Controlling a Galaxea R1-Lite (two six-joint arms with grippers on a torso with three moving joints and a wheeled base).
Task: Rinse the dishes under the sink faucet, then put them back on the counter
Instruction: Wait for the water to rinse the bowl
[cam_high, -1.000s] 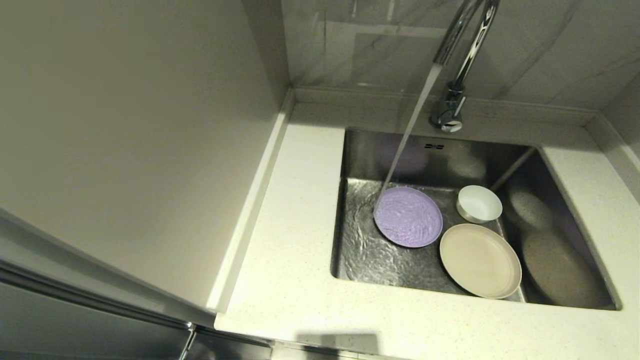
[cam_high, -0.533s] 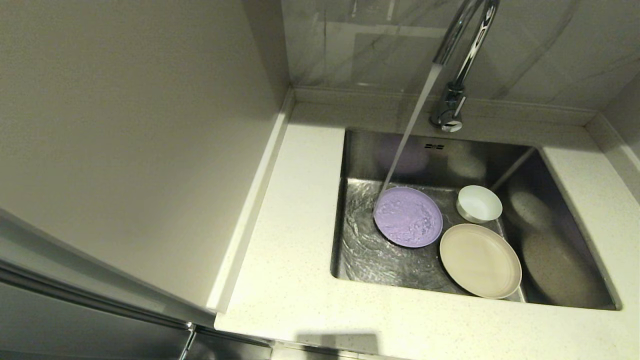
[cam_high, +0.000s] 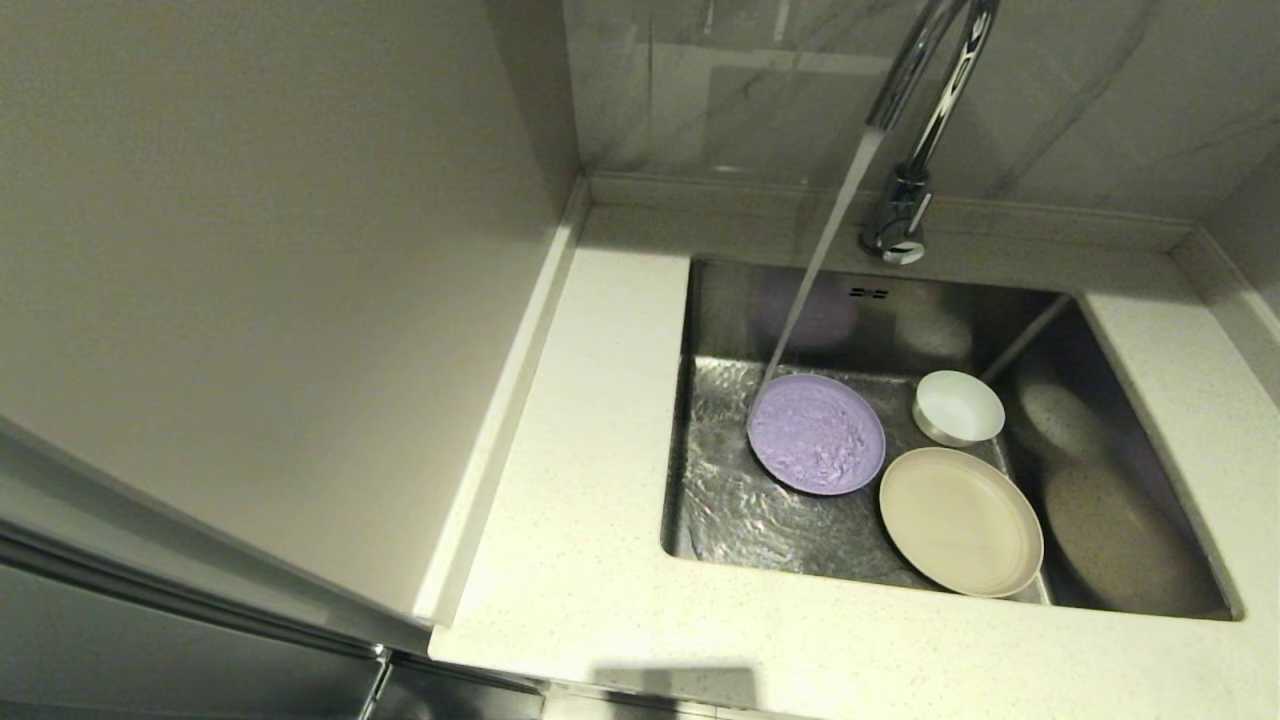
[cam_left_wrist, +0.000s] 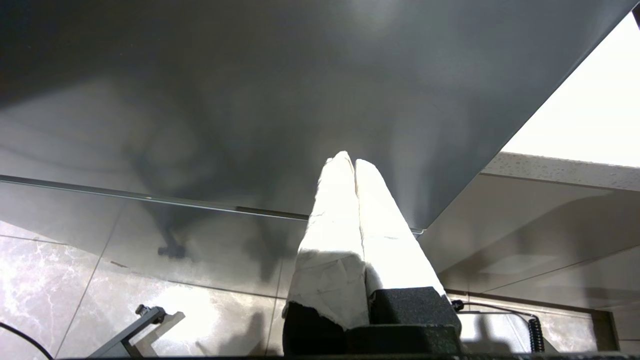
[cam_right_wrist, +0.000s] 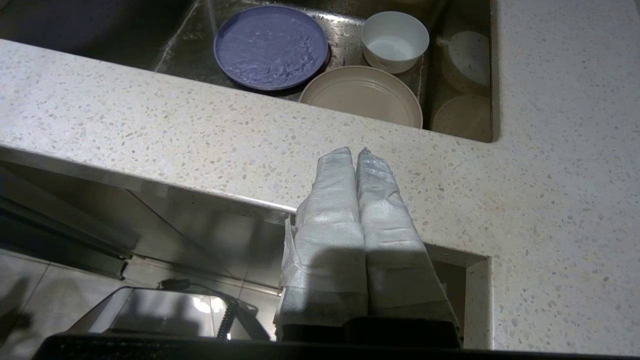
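Faucet (cam_high: 915, 120) at the sink's (cam_high: 1150, 440) back edge, running; stream lands on the lilac plate's (cam_high: 816, 433) left rim. Lilac plate flat on the sink floor, water-covered. White bowl (cam_high: 958, 406) upright just beside it toward the back right. Cream plate (cam_high: 960, 520) against the sink's front wall, tilted, near both. Counter (cam_high: 580, 560) wraps the sink on left, front, right. Right gripper (cam_right_wrist: 356, 152) fingers pressed together, holding nothing, low at the counter's front edge, well apart from the dishes beyond it. Left gripper (cam_left_wrist: 350, 160) fingers together, empty, parked above counter level by a dark cabinet panel (cam_left_wrist: 250, 100).
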